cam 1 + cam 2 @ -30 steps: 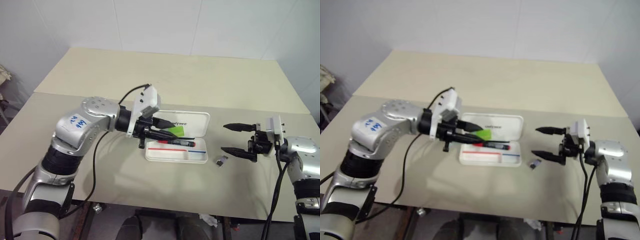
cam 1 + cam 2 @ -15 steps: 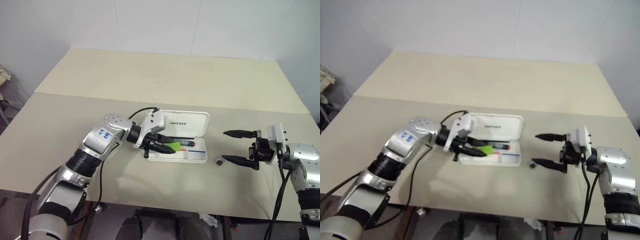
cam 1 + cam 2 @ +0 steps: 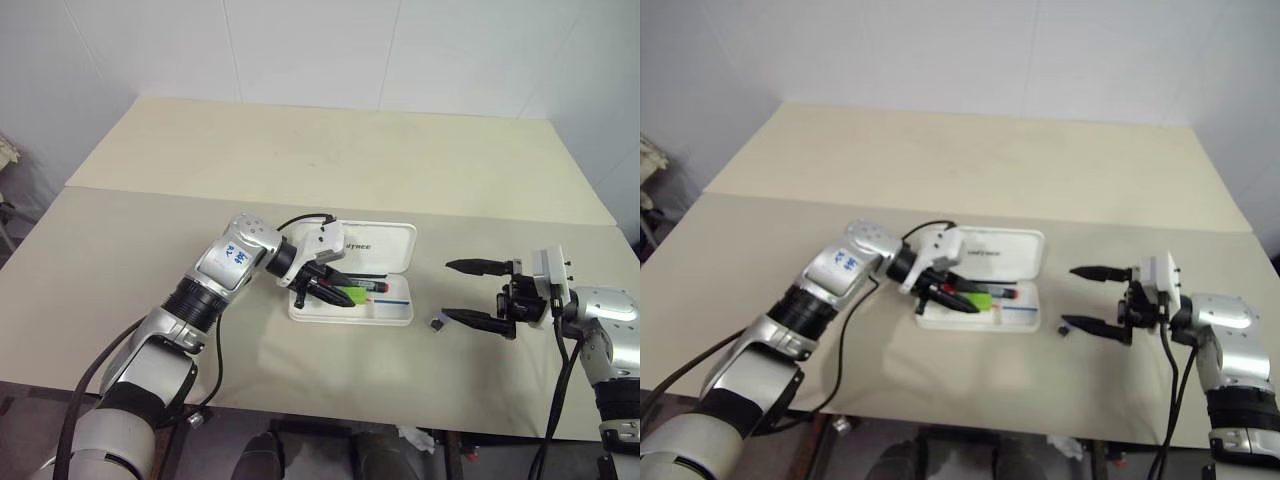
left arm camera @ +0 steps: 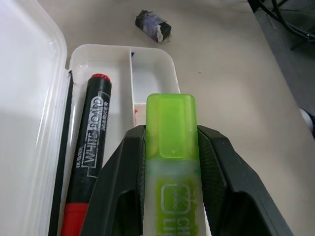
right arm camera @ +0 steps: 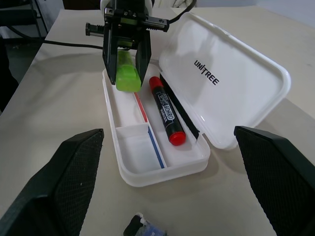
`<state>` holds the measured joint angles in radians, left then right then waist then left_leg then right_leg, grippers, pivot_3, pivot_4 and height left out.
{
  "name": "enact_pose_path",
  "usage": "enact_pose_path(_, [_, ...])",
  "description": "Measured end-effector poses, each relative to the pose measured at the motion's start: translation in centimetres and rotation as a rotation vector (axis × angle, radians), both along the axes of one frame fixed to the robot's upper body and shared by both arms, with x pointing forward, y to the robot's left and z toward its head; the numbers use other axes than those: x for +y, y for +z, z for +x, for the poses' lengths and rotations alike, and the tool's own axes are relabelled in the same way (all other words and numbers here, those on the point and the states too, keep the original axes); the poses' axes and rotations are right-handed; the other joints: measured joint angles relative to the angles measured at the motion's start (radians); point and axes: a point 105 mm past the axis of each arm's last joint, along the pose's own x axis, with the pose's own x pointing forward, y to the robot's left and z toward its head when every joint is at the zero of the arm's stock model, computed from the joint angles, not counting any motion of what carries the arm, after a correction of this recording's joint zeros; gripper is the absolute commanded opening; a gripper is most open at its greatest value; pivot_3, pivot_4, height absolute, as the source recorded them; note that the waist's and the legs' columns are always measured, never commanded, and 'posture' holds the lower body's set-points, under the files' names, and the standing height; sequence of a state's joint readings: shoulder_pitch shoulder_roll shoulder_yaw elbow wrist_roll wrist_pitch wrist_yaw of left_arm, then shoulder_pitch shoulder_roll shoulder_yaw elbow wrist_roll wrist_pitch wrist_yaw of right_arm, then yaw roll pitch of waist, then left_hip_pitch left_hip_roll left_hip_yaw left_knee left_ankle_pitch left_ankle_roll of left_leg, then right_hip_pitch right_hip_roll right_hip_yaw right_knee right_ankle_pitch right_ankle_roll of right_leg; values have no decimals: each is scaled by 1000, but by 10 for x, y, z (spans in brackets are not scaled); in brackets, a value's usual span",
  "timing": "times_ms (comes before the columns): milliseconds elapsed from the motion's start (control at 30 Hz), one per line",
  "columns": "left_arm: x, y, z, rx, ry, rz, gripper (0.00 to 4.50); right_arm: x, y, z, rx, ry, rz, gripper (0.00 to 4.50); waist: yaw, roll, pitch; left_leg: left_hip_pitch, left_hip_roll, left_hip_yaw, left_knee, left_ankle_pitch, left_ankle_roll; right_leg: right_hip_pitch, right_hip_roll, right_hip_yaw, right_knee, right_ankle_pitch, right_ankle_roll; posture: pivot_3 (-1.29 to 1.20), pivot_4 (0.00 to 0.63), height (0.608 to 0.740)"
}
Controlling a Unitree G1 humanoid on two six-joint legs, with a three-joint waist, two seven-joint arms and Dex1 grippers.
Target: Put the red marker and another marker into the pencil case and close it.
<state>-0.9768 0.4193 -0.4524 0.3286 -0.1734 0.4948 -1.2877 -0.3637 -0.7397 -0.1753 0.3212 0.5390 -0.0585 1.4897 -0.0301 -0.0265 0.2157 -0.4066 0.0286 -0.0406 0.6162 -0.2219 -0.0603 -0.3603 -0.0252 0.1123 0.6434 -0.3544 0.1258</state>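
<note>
- Currently, head views: left tool clenched on the light-green highlighter, held low over the tray of the pencil case. Case sits open on the bench, lid laid flat on the far side.
- Red marker already lies in the tray, along the hinge side.
- Right tool stands released, fingers wide apart, nothing between them, near the case's right end. Small worn eraser in a dark sleeve on the bench betw. case and right tool.
- Left wrist view: both fingers pinch the highlighter across its body; cap end projects past the tips. Red marker lies parallel, just beside it; short end compartment of the case is vacant.
- Right wrist view: highlighter hangs over the long compartment next to the red/blue stripe; whether it touches the tray floor: cannot tell. Lid shows "UNITREE" lettering.
- Handling (judgement): highlighter is light, stiff, smooth plastic; likely to slip if pinched near the cap, so the mid-body grip suits. Release low to avoid bounce.
- Case: rigid, light, prob. slides on the bench when pushed. For closing, take the lid at its free long edge; brace the tray w/ the other tool.
</note>
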Motion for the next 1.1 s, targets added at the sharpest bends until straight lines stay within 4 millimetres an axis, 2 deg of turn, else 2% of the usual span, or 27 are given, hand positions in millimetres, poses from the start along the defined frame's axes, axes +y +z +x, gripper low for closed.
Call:
enact_pose_path(233, [-3,-7,6,12,24,33,1085,0,-5,-2,26,-12,3,4500,1,0,0,0,0,0,1,0,0,0,0,0,0,0,0,0,150,740])
enact_pose_path(367, [-12,-5,7,7,10,31,1085,1,-3,-2,17,-12,2,4500,0,0,0,0,0,0,1,0,0,0,0,0,1,0,0,0,150,740])
enact_pose_path(600, [-16,-9,10,20,18,44,1085,3,-2,-2,9,-7,-1,4500,0,0,0,0,0,0,1,0,0,0,0,0,1,0,0,0,150,740])
enact_pose_path(933, [-19,-6,7,37,23,46,4468,2,-2,-2,12,-16,1,4500,0,0,0,0,0,0,1,0,0,0,0,0,1,0,0,0,150,740])
enact_pose_path(1100, [-21,1,1,18,13,43,4468,3,-2,-1,10,-14,-4,4500,-1,0,0,0,0,0,1,0,0,0,0,0,1,0,0,0,150,740])
